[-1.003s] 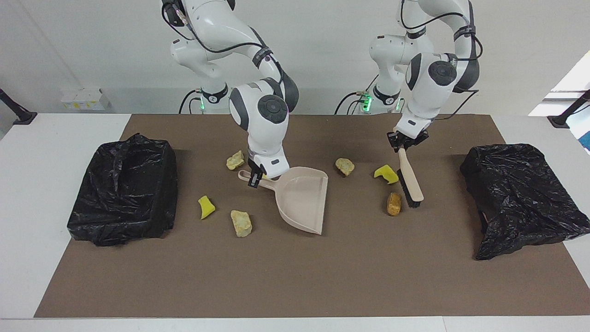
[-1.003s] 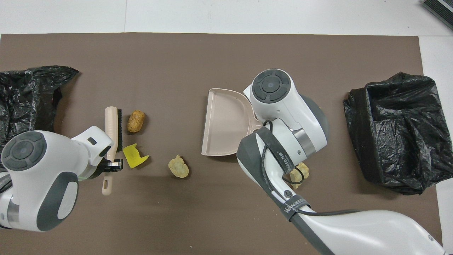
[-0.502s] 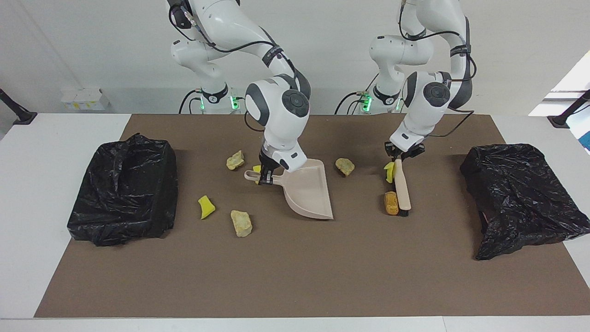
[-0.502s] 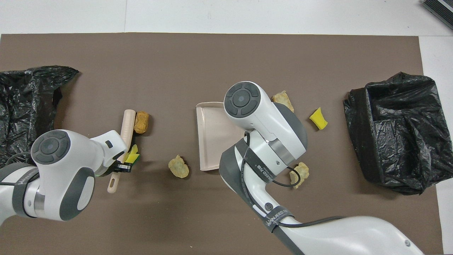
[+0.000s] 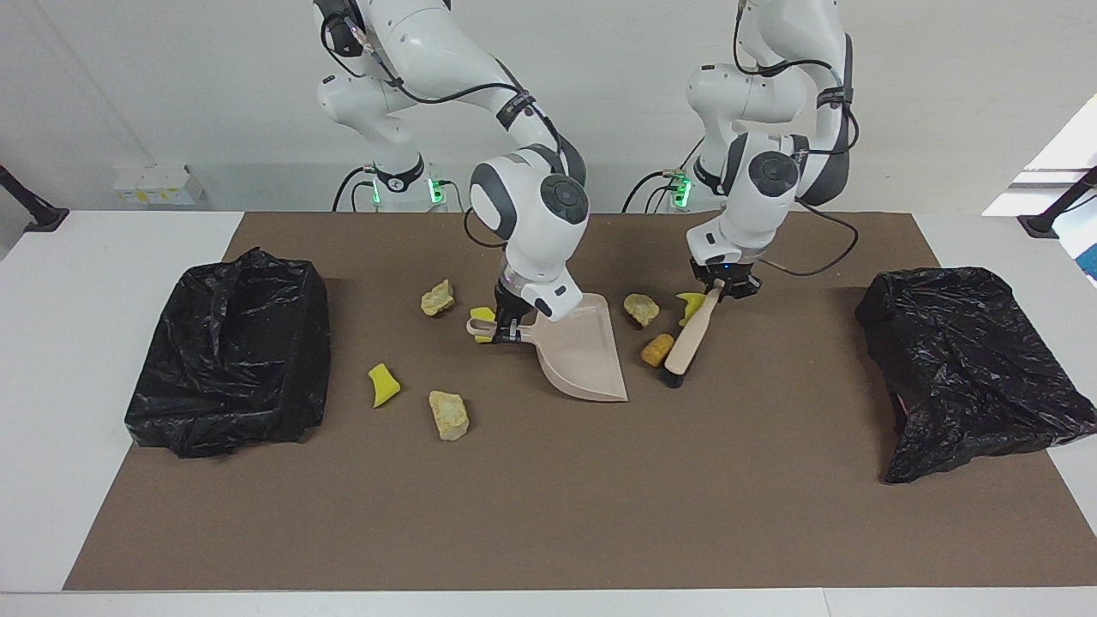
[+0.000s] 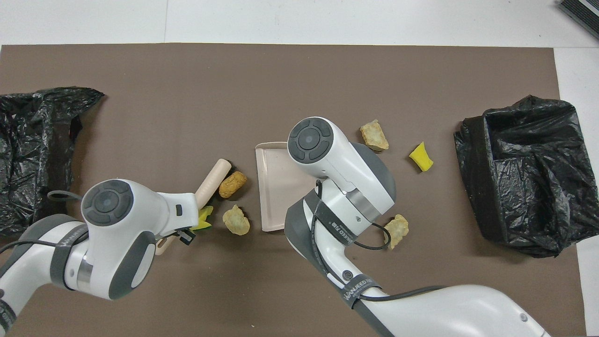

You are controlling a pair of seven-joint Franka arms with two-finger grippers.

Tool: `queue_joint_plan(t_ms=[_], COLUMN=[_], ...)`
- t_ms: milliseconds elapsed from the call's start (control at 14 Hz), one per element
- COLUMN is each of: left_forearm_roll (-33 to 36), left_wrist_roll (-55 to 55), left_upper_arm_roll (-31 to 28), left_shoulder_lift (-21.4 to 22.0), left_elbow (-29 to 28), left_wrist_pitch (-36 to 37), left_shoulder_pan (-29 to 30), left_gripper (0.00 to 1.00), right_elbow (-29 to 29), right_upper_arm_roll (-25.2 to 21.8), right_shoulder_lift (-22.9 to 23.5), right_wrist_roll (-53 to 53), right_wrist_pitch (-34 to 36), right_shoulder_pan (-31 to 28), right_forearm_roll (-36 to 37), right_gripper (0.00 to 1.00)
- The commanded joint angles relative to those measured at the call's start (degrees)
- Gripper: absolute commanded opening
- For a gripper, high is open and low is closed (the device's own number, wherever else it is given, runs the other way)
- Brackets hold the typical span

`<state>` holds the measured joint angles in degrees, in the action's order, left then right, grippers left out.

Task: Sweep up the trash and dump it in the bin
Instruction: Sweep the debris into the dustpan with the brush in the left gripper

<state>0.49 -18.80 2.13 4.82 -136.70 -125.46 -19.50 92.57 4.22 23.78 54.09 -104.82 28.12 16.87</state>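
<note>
A: What lies toward the right arm's end of the table?
B: A black bin bag (image 5: 227, 347), then a yellow sponge chunk (image 5: 383, 385) and a beige lump (image 5: 449, 415) on the brown mat (image 5: 548, 514), with another beige lump (image 5: 437, 297) nearer the robots.

A: And the middle?
B: The right gripper (image 5: 505, 330) pinches the dustpan (image 5: 583, 356) by its handle, a yellow chunk (image 5: 481, 319) just beside it. The pan's open edge faces the orange-brown lump (image 5: 657, 349).

A: The brush?
B: The left gripper (image 5: 718, 291) is clamped on the brush (image 5: 688, 336) handle; its bristles touch that orange-brown lump. A beige lump (image 5: 641, 308) and a yellow chunk (image 5: 688, 302) sit near. A second bin bag (image 5: 960, 368) lies at the left arm's end.
</note>
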Motion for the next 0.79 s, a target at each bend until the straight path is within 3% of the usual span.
queue_joint_plan(t_ms=[0, 502, 717], left_forearm_roll=[0.0, -0.2, -0.2], left_wrist_roll=[0.9, 29.6, 41.6], left_upper_arm_roll=[-0.6, -0.5, -0.5], left_shoulder_lift=[-1.0, -0.7, 1.7], left_elbow=[2.7, 9.8, 9.3], left_wrist_pitch=[2.0, 5.4, 14.5], left_shoulder_pan=[-1.8, -1.8, -1.8], left_gripper=[0.00, 0.00, 0.00], right_elbow=[1.4, 1.3, 1.4], right_upper_arm_roll=[0.4, 0.5, 0.4], right_shoulder_lift=[-1.1, -1.1, -1.1], right_wrist_roll=[-0.6, -0.5, -0.5], right_wrist_pitch=[-0.8, -0.7, -0.8], right_shoulder_pan=[0.1, 0.1, 0.1], right_forearm_roll=[0.6, 0.9, 1.1], right_gripper=[0.00, 0.00, 0.00])
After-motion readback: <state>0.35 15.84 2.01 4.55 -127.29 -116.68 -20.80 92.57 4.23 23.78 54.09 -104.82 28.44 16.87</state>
